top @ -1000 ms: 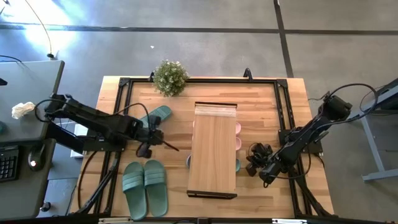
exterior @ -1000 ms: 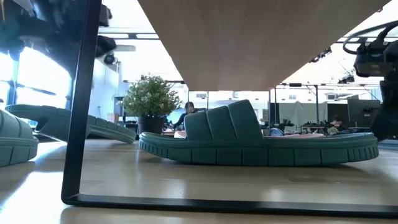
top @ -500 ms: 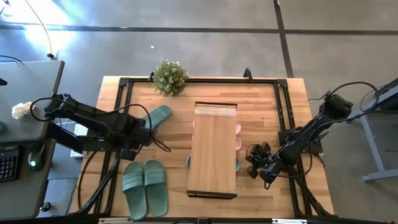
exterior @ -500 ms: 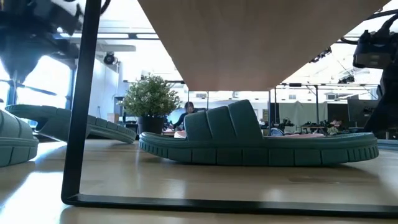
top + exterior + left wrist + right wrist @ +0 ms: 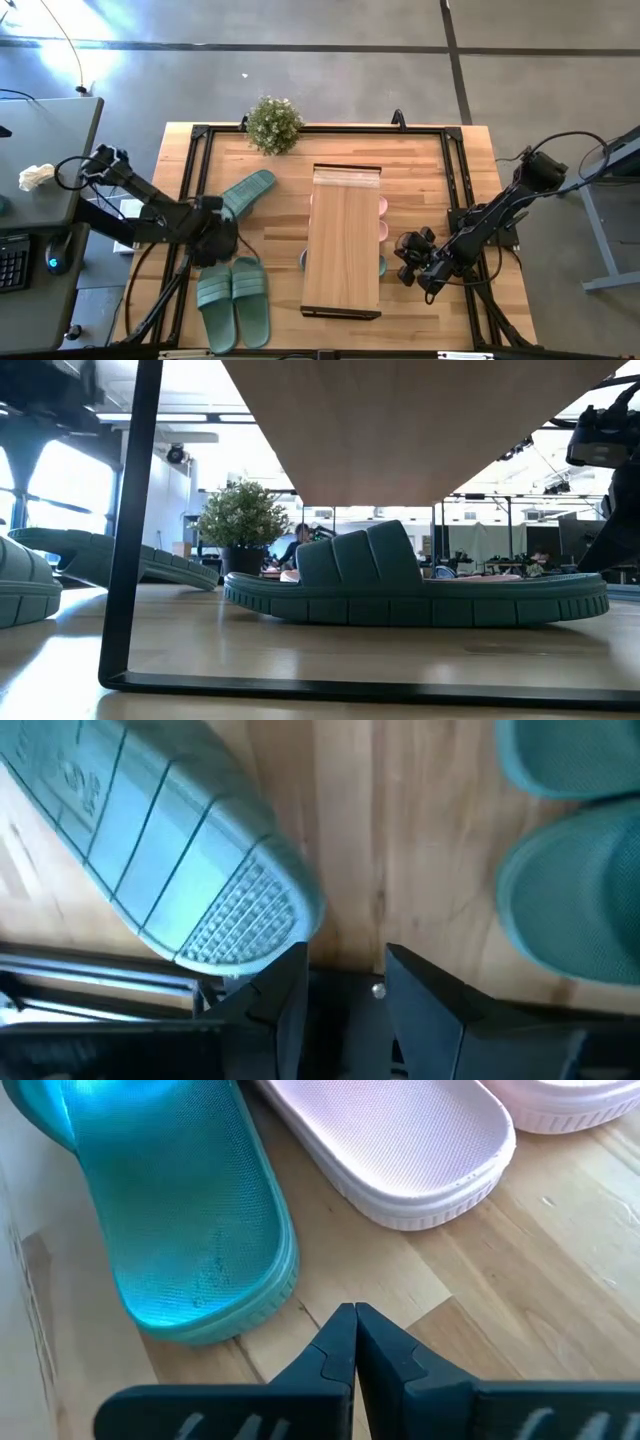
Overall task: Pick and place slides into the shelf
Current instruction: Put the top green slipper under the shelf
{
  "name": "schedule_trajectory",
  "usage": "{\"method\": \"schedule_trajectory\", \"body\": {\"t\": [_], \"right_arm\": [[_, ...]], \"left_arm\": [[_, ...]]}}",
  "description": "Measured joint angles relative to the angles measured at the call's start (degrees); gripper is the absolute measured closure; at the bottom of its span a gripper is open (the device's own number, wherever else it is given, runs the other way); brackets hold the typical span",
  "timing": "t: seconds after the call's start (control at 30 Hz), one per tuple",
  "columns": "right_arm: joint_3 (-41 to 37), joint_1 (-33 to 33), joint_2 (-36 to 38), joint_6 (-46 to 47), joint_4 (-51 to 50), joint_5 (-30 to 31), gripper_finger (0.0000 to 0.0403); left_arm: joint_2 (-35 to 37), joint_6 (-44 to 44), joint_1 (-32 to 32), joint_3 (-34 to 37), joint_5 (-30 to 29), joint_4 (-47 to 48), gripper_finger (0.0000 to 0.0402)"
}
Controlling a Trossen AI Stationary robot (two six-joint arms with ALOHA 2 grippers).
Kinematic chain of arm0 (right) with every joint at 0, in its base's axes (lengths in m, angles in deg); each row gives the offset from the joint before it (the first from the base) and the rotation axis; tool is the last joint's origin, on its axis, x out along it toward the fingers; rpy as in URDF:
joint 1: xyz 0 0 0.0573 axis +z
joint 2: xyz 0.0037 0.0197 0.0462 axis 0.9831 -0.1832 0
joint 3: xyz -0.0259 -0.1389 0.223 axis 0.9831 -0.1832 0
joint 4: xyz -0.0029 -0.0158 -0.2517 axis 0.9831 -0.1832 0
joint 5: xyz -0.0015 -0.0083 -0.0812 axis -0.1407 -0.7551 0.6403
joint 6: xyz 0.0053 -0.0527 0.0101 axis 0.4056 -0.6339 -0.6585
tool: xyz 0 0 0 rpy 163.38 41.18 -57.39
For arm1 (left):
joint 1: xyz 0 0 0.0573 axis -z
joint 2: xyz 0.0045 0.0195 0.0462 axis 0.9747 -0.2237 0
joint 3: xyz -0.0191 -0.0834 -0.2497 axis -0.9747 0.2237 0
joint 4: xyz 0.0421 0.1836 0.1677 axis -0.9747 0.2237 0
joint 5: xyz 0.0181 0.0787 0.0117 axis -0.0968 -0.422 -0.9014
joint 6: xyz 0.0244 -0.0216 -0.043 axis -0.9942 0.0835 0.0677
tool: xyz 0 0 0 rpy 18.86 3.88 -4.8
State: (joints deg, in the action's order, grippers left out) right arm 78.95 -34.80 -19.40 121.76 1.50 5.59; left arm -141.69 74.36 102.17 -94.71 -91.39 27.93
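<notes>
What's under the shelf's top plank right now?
Under the shelf lie a green slide and pink slides, their edges poking out on the right gripper's side. The plank hides the rest, so the full count is unclear.

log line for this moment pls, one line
left claw open, empty, by upturned green slide | right claw shut, empty, right of shelf | green pair on table

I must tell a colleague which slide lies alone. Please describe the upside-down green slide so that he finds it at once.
Start at the potted plant on the table's far edge. Toward the left arm from it lies one sage-green slide, angled, sole up, showing its ribbed tread. The green pair nearer the front lies side by side with straps up.
</notes>
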Motion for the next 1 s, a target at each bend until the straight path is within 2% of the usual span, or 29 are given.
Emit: {"method": "schedule_trajectory", "body": {"t": [0.13, 0.27, 0.57, 0.87, 1.0], "right_arm": [[0.0, 0.0, 0.0, -0.4, -0.5, 0.0, 0.0402], [0.0, 0.0, 0.0, -0.4, -0.7, -0.9, 0.0402], [0.0, 0.0, 0.0, -0.4, -1.2, -2.4, 0.0402], [0.0, 0.0, 0.0, -0.4, -1.6, -2.8, 0.0402], [0.0, 0.0, 0.0, -0.7, -1.8, -5.0, 0.0402]], "left_arm": [[-4.5, 5.2, 6.5, -1.3, -6.4, 1.0, 0.0280], [-10.0, 11.1, 10.1, -1.4, -12.0, 0.5, 0.0280], [-19.8, 20.7, 11.8, -1.3, -10.2, -0.9, 0.0279], [-23.1, 30.3, 11.7, -1.3, -14.7, -0.9, 0.0279], [-23.2, 30.7, 11.6, -1.3, -15.3, -3.1, 0.0279]]}}
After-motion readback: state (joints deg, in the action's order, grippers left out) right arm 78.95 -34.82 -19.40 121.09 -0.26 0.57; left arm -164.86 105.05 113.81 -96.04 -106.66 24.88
